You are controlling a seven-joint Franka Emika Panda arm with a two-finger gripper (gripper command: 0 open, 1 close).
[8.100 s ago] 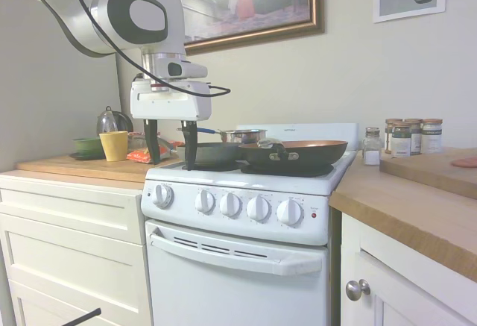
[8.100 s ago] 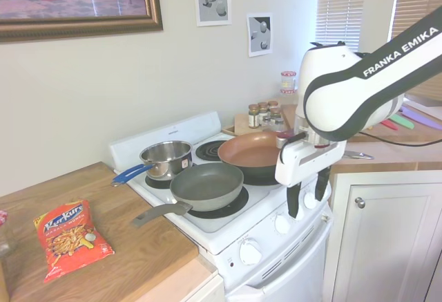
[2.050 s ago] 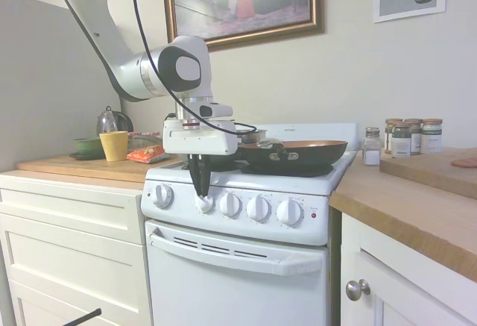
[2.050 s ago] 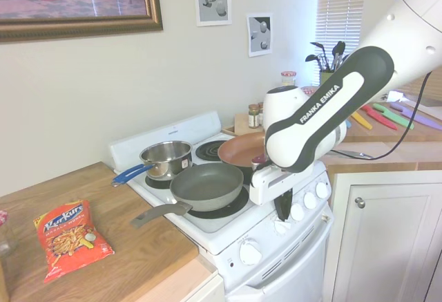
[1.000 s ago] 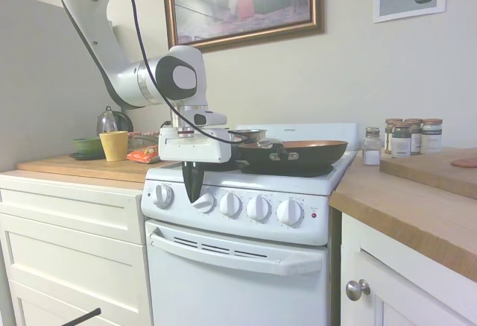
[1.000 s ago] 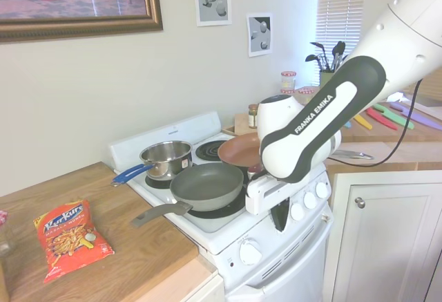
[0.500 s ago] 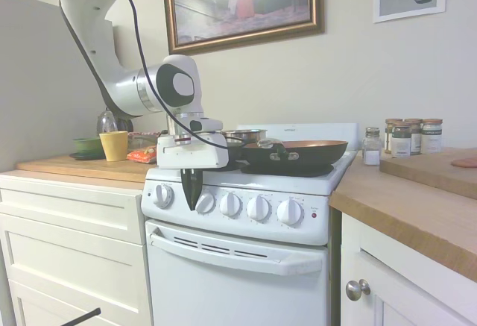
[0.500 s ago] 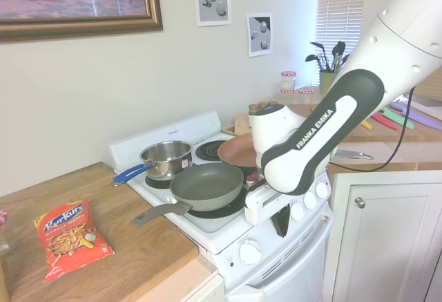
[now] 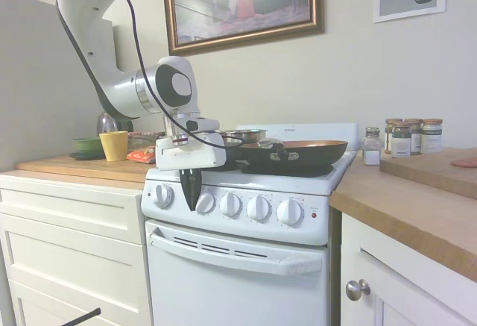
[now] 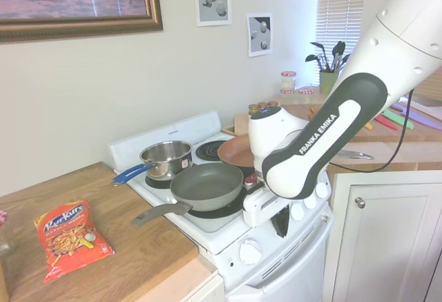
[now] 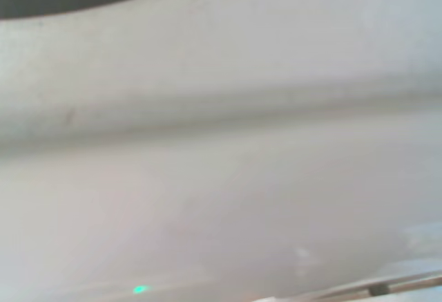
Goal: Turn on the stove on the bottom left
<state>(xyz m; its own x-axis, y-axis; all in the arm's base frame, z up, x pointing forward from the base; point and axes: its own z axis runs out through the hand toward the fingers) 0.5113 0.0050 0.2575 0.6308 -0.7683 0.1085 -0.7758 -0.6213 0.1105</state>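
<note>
White stove (image 9: 246,266); wrist view blurred, claw (image 9: 191,201) closed

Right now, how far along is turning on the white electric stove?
Done: nothing I can confirm on the white stove. In hand: the shut gripper hangs between the leftmost round knob and the second knob, gripping neither. Left: turning the correct knob.

Narrowed pincer (image 9: 191,201) between two leftmost knobs of stove (image 9: 246,214).

The arm (image 10: 324,133) reads "FRANKA EMIKA".
</note>
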